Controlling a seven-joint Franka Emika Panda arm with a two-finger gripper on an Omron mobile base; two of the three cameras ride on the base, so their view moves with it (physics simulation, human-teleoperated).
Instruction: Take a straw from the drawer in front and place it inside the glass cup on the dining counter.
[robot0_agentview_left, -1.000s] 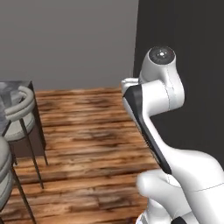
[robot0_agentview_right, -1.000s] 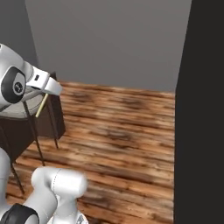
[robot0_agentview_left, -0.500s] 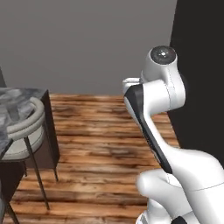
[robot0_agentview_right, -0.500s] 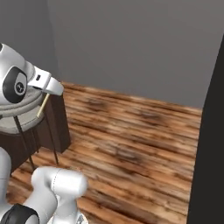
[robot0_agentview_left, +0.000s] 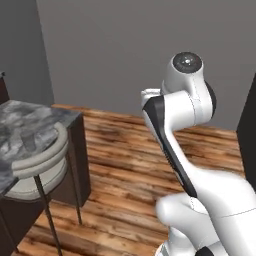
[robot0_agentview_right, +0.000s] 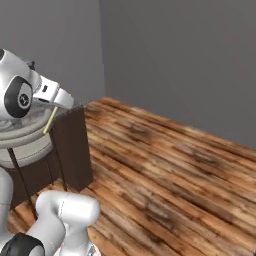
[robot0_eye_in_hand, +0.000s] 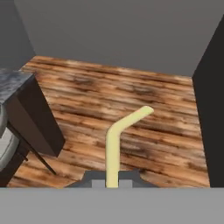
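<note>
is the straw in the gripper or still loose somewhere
In the gripper: the straw rises from between its fingertips in the hand view, bent end up, over wooden floor.

Showing no readable text, label, brand, number or sign anywhere. Bearing no print: the straw (robot0_eye_in_hand: 114, 148), the dining counter (robot0_agentview_left: 30, 117) and the stool (robot0_agentview_left: 42, 162) tucked against the dining counter. Showing only wood grain on the floor (robot0_agentview_right: 170, 170) beyond the dining counter.

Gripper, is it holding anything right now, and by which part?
Yes: the gripper holds the straw by its straight part, below the bend; the bent top points away from the hand.
</note>
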